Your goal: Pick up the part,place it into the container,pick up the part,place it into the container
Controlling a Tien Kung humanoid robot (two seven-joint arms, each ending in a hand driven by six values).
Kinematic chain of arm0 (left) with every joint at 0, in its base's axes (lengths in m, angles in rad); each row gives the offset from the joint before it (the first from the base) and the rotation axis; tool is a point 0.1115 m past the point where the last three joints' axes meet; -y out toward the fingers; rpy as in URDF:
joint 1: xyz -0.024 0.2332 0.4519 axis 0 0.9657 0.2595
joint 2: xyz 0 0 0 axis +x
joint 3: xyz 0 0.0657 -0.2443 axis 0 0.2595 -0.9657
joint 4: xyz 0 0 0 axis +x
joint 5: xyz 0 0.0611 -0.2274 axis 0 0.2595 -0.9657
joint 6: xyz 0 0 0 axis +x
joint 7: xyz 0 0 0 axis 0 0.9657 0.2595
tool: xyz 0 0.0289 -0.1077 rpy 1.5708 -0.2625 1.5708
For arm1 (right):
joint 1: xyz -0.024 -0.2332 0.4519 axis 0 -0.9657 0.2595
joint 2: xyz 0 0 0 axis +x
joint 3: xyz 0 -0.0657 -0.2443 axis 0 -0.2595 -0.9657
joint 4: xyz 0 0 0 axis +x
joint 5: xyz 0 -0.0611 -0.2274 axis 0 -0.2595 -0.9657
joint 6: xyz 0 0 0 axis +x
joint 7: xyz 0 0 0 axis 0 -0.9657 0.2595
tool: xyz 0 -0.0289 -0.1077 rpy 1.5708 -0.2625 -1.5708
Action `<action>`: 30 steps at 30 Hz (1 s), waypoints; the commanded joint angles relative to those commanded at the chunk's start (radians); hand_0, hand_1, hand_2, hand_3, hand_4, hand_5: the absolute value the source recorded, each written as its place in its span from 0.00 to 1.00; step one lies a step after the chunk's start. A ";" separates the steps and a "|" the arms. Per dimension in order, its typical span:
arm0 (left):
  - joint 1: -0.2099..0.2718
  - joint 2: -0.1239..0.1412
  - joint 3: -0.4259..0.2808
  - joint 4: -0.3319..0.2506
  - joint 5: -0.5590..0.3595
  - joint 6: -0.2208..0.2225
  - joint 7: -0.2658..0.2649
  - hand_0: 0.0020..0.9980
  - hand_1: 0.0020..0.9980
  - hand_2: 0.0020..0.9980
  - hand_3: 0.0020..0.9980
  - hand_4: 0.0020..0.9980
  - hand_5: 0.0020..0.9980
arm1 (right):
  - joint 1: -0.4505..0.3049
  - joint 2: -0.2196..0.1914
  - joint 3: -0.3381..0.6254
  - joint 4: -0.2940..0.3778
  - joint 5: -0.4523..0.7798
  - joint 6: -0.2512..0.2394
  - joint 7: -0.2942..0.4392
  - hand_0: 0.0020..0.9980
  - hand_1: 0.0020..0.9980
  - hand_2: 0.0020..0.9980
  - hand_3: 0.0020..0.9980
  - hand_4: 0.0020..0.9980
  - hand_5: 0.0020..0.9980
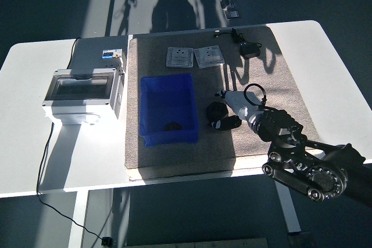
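A white table [325, 74] carries a brown rectangular mat [261, 137]. Off the mat's left edge stands a grey electrical enclosure box with a clear lid [84, 94]. The blue plastic container [168, 108] sits left of the mat's middle, one small dark part [172, 125] inside near its front wall. Two grey square plates [194, 57] lie by the mat's far edge. The right hand [232, 111] reaches from the lower right corner, fingers closing around the black rounded part [217, 110] just right of the container, though a firm grasp cannot be told

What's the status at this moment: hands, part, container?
Right hand at black part on mat, grip unclear. Left hand not in view. Blue container holds one part. Path clear.
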State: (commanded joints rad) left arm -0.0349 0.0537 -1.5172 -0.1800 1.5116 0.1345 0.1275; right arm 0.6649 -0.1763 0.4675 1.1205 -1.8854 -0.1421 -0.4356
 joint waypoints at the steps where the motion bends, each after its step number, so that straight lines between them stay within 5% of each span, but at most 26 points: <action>1: 0.000 0.000 0.000 0.000 0.001 0.000 0.000 0.68 0.65 0.60 0.64 0.66 0.63 | 0.000 0.001 -0.004 -0.007 -0.004 -0.006 0.002 0.50 0.64 0.76 0.81 0.83 0.55; 3: -0.001 0.001 -0.001 0.000 0.004 -0.002 0.000 0.68 0.65 0.60 0.64 0.66 0.63 | -0.002 0.004 -0.010 -0.017 -0.014 -0.015 0.006 0.50 0.64 0.76 0.81 0.83 0.55; 4: -0.001 0.001 -0.001 0.000 0.006 -0.002 0.001 0.68 0.65 0.60 0.64 0.66 0.63 | -0.002 0.005 -0.012 -0.020 -0.018 -0.018 0.008 0.47 0.56 0.54 0.68 0.51 0.31; 9: -0.002 0.002 -0.001 0.000 0.013 -0.004 0.002 0.68 0.65 0.60 0.64 0.66 0.63 | -0.007 0.009 -0.030 -0.036 -0.026 -0.046 0.030 0.47 0.56 0.54 0.68 0.51 0.31; 10: -0.002 0.002 0.000 0.000 0.013 -0.004 0.002 0.68 0.65 0.60 0.64 0.66 0.63 | -0.008 0.009 -0.031 -0.039 -0.026 -0.056 0.038 0.42 0.51 0.42 0.64 0.25 0.12; 23: 0.000 -0.001 0.002 0.000 0.007 0.000 0.001 0.68 0.65 0.60 0.64 0.66 0.63 | -0.037 -0.016 0.066 -0.058 0.047 -0.289 0.187 0.43 0.48 0.37 0.59 0.14 0.04; 30: 0.003 -0.001 0.003 0.000 0.003 0.001 0.002 0.68 0.65 0.60 0.64 0.66 0.63 | -0.029 -0.035 0.095 0.035 0.102 -0.386 0.278 0.43 0.48 0.37 0.59 0.14 0.04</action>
State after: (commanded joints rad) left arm -0.0323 0.0527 -1.5138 -0.1800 1.5143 0.1358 0.1295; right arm 0.6359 -0.2112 0.5626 1.1557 -1.7838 -0.5278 -0.1581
